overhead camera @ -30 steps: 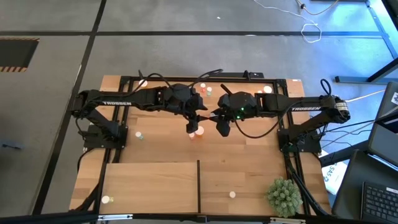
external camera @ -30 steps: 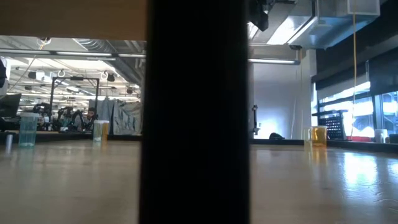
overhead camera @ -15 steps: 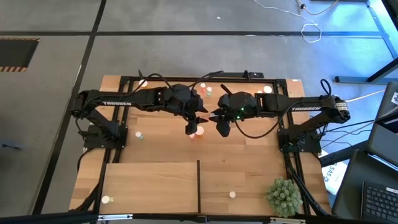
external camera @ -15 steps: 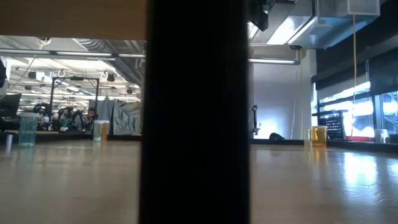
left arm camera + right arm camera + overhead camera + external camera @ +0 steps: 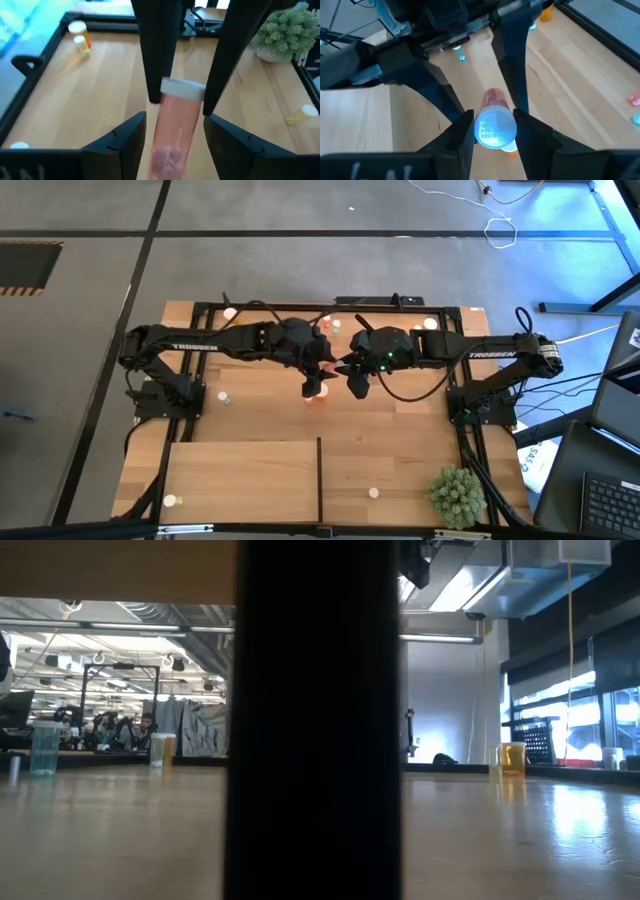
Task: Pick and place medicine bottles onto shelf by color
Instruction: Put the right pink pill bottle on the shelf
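A medicine bottle with a reddish body (image 5: 172, 135) and a white cap (image 5: 495, 131) hangs in the air over the middle of the table, between my two grippers. My right gripper (image 5: 494, 132) comes from the table's right and is shut on the bottle. My left gripper (image 5: 174, 120) comes from the left and is open. Its fingers flank the bottle's body with a narrow gap on each side. In the high view the two grippers meet tip to tip, left (image 5: 325, 370) and right (image 5: 347, 370). The shelf (image 5: 250, 480) lies at the near edge. My right gripper pinches the bottle's white cap (image 5: 485, 142) between its two fingers, one on each side of the cap's rim. The fingers slant down from the table's right. The bottle is lifted clear of the table, and its body reaches on past the fingertips toward my left gripper.
Loose bottles stand along the far edge (image 5: 327, 322), at the far right (image 5: 430, 325) and at the left (image 5: 222, 395). One orange bottle (image 5: 318, 393) is below the grippers. Two bottles (image 5: 170, 500) (image 5: 373, 493) are on the shelf, one at its left end and one just right of its dark divider (image 5: 320, 478). A spiky plant ball (image 5: 458, 495) sits at the near right.
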